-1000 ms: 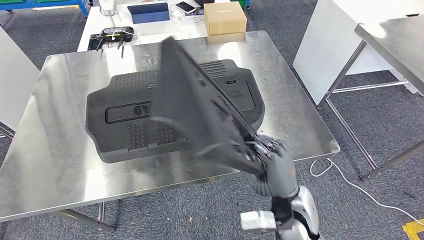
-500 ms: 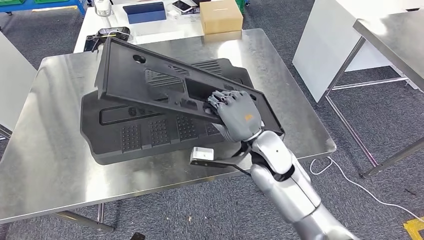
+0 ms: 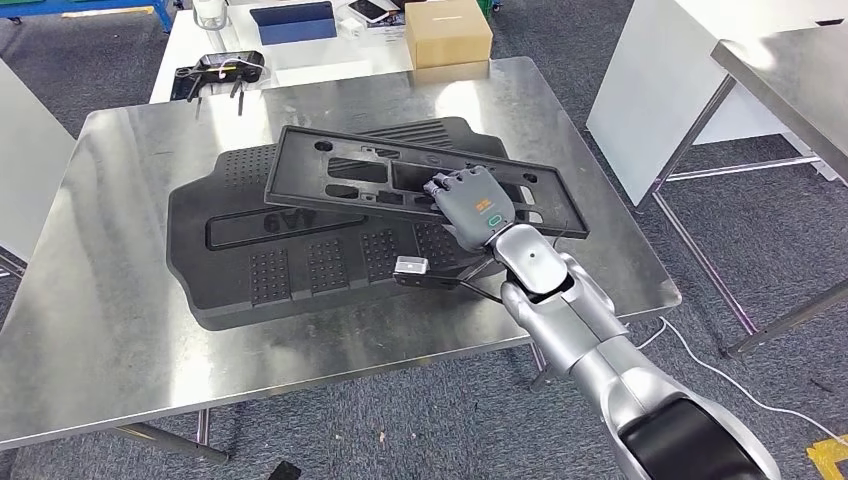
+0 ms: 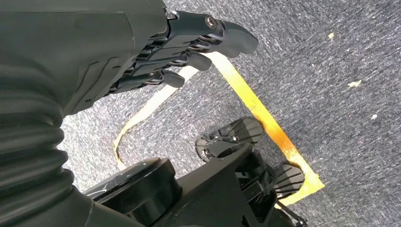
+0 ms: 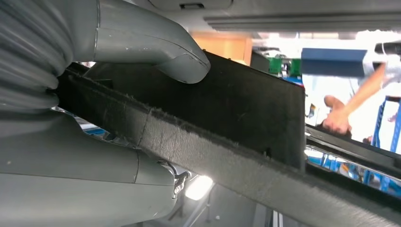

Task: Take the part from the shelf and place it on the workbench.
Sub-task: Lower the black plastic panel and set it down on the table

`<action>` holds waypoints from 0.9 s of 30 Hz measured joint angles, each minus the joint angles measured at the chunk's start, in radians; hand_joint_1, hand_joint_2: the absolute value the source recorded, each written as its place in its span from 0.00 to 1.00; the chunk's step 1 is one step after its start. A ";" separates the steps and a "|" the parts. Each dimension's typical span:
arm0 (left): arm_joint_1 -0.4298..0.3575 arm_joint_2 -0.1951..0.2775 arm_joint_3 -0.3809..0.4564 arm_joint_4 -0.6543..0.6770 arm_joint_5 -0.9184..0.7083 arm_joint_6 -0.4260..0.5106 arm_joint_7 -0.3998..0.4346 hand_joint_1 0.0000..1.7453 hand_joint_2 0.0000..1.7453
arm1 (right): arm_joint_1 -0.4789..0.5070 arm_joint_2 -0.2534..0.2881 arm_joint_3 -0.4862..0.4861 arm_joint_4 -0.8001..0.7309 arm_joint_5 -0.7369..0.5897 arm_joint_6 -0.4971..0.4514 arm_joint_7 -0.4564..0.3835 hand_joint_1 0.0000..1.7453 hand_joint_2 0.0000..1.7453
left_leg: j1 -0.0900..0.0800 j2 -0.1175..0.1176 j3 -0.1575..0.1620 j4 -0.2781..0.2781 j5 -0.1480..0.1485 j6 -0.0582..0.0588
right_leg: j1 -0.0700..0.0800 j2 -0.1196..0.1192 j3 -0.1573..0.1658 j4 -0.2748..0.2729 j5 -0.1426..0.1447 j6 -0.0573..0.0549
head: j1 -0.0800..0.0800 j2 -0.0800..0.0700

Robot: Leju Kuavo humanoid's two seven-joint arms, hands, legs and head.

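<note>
My right hand (image 3: 470,205) grips a flat black panel (image 3: 340,170) with several cut-outs near its right end. The panel lies almost level, just above a large black moulded part (image 3: 250,270) resting on the steel workbench (image 3: 110,300). In the right wrist view the grey thumb (image 5: 156,47) presses on one face of the panel (image 5: 227,109), its edge running across the picture. My left hand (image 4: 179,42) hangs over the grey carpet with its fingers loosely extended, holding nothing.
Behind the workbench a white table (image 3: 300,55) carries a cardboard box (image 3: 447,32) and small devices. A second steel table (image 3: 790,80) and a white board (image 3: 660,90) stand to the right. A white cable (image 3: 720,380) lies on the floor. A person's arm (image 5: 350,104) shows far off.
The panel has swung from standing steeply on edge down to nearly flat over the large black part. My right hand has turned with it and now lies on top.
</note>
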 joint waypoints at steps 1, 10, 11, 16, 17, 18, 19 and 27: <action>0.000 0.000 -0.001 0.000 0.000 0.000 0.000 0.00 1.00 | -0.005 0.001 0.000 0.016 0.008 0.000 0.003 1.00 1.00 | 0.000 0.000 0.000 0.000 0.000 0.000 | 0.000 0.000 0.000 0.000 0.000 0.000 | 0.000 0.000; -0.004 -0.002 -0.020 0.000 0.000 0.000 -0.008 0.00 1.00 | -0.073 -0.011 0.002 0.250 0.060 -0.020 -0.041 1.00 1.00 | -0.001 0.000 0.001 0.000 -0.001 0.001 | -0.001 0.000 0.001 -0.001 0.000 0.000 | 0.000 0.000; -0.004 -0.002 -0.022 0.000 0.000 0.000 -0.009 0.00 1.00 | -0.075 -0.013 0.003 0.271 0.064 -0.028 -0.044 1.00 1.00 | -0.001 0.000 0.001 0.000 -0.001 0.001 | -0.001 0.000 0.001 -0.001 0.000 0.000 | 0.000 0.000; -0.008 -0.002 -0.032 0.000 0.000 0.006 -0.011 0.00 1.00 | -0.088 -0.017 0.008 0.349 0.082 -0.070 -0.083 1.00 1.00 | -0.001 0.000 0.000 0.000 -0.001 0.001 | -0.001 0.000 0.001 -0.001 0.000 0.000 | 0.000 0.000; -0.010 -0.002 -0.034 0.000 0.000 0.006 -0.010 0.00 1.00 | -0.091 -0.016 0.009 0.357 0.083 -0.074 -0.097 1.00 1.00 | -0.001 0.000 0.000 0.000 -0.001 0.001 | -0.001 0.000 0.001 -0.001 0.000 0.000 | 0.000 0.000; -0.012 -0.002 -0.037 0.000 0.000 0.006 -0.010 0.00 1.00 | -0.095 -0.014 0.011 0.363 0.082 -0.077 -0.113 1.00 1.00 | -0.001 0.000 0.000 0.000 -0.001 0.001 | 0.000 0.000 0.001 -0.001 0.000 0.000 | 0.000 0.000; -0.013 -0.003 -0.040 0.000 0.001 0.006 -0.009 0.00 1.00 | -0.098 -0.011 0.012 0.367 0.081 -0.080 -0.129 1.00 1.00 | -0.001 0.000 0.000 0.000 -0.001 0.001 | 0.000 0.000 0.001 -0.001 0.000 0.000 | 0.000 0.000; -0.017 -0.006 -0.050 0.000 0.007 0.006 -0.006 0.00 1.00 | -0.107 0.004 0.028 0.384 0.064 -0.110 -0.188 1.00 1.00 | -0.001 0.000 0.001 0.000 -0.001 0.001 | -0.001 0.000 0.001 -0.001 0.000 0.000 | 0.000 0.000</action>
